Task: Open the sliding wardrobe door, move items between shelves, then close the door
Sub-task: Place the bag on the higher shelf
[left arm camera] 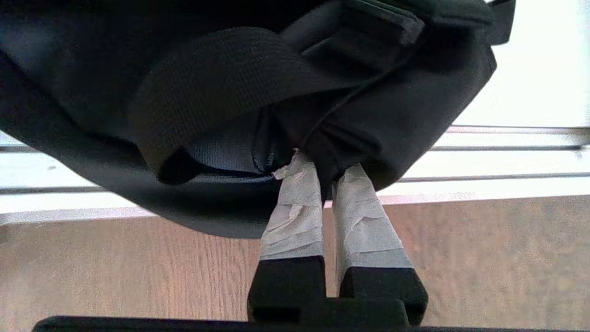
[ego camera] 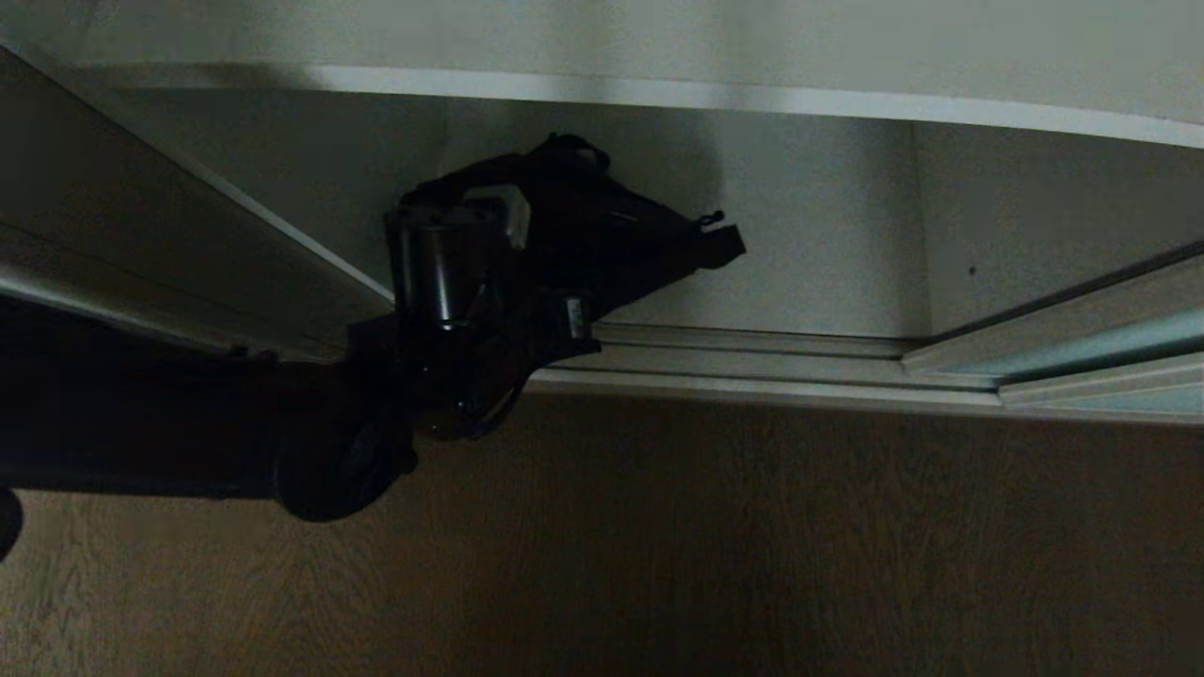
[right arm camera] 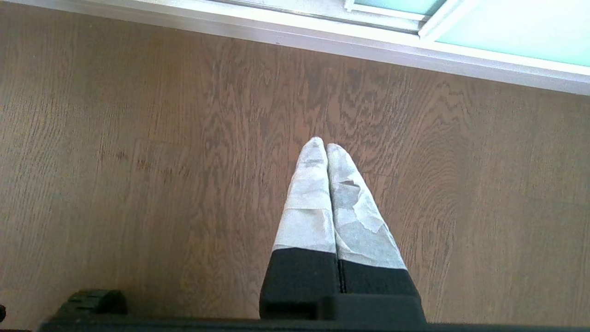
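Left gripper (left arm camera: 325,170) is clamped on a black fabric bag (left arm camera: 258,92): the two tape-wrapped fingers (left arm camera: 295,207) sit nearly together with a fold of the bag's fabric pinched between them. A wide woven strap (left arm camera: 216,83) loops across the bag's side just beside the grip point. In the head view the left arm comes in from the left edge and carries the bag (ego camera: 602,226) off the ground, in the wardrobe opening, above the ridged silver floor track (ego camera: 752,362) and below the shelf (ego camera: 752,99), whose pale front edge spans the top of the view. Cannot tell whether the bag touches the wardrobe's back wall (ego camera: 828,235). The bag's underside hangs over the track (left arm camera: 507,157) and the near strip of wooden floor (left arm camera: 115,267) in the left wrist view. Sliding wardrobe door (ego camera: 1101,353) is pushed to the right end of the track; only its lower frosted blue-green edge in the silver frame shows at the right edge of the head view, leaving the opening clear. Right gripper (right arm camera: 321,146) is parked away from the wardrobe, pointing down at the wooden floor (right arm camera: 138,161), jaws closed tip to tip with nothing between them; the door's glass (right arm camera: 516,27) and track show at the far edge of its view.
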